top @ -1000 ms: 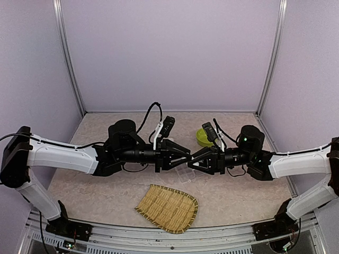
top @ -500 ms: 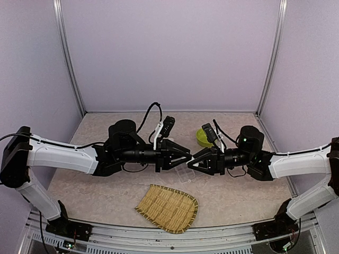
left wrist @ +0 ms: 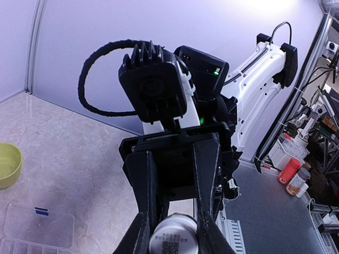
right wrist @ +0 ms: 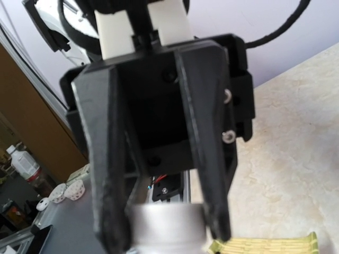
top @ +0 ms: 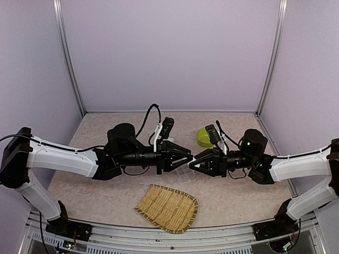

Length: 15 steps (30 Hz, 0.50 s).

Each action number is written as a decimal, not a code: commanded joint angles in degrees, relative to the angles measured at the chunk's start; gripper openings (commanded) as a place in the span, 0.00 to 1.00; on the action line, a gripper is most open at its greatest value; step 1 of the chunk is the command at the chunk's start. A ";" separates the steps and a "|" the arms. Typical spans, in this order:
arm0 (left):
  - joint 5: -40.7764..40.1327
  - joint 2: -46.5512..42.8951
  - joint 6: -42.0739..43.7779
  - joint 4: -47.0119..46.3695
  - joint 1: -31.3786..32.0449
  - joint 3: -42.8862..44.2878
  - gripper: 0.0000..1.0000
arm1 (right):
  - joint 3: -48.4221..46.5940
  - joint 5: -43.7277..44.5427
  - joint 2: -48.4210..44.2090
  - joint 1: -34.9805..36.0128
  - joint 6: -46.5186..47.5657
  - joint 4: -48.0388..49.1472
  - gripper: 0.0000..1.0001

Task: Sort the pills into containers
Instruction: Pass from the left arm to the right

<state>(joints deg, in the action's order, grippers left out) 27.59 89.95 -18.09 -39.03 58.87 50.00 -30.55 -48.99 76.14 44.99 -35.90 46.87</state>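
Bottle [left wrist: 173, 233] 1 | L hand [top: 188, 156], R hand [top: 195, 160] | box [top: 185, 175] 1 | bowl [top: 202, 139] 1 | tray [top: 168, 207] 1

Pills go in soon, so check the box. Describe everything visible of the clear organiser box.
The box is flat, clear plastic with rounded corners, lying level on the marbled table, apart from the green bowl. A small blue mark sits near its bowl-side edge. One wide section shows, then a row of small compartments. No pills show in it. From above, most of it is hidden. Only the table visibly touches it.
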 commanded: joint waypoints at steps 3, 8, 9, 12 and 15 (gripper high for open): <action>-3.71 -0.86 -2.11 -2.23 0.71 -1.26 0.26 | 0.06 6.02 -3.09 0.35 3.32 -3.84 0.22; -11.49 -0.28 -8.31 5.88 0.72 1.97 0.31 | -1.09 16.81 -7.06 0.35 11.49 -14.87 0.23; -11.97 -0.08 -9.43 6.87 0.71 2.42 0.35 | -1.37 18.45 -7.92 0.36 13.21 -16.53 0.22; -11.36 -0.18 -12.46 6.78 0.78 2.24 0.49 | -1.90 20.88 -9.18 0.34 15.34 -19.54 0.23; -10.55 -0.75 -13.22 5.69 0.81 1.66 0.69 | -2.06 19.59 -9.73 0.39 15.77 -20.37 0.22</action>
<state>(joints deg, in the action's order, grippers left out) 17.78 89.95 -27.83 -33.80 59.57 50.94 -31.11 -32.47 67.92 45.58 -23.79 30.72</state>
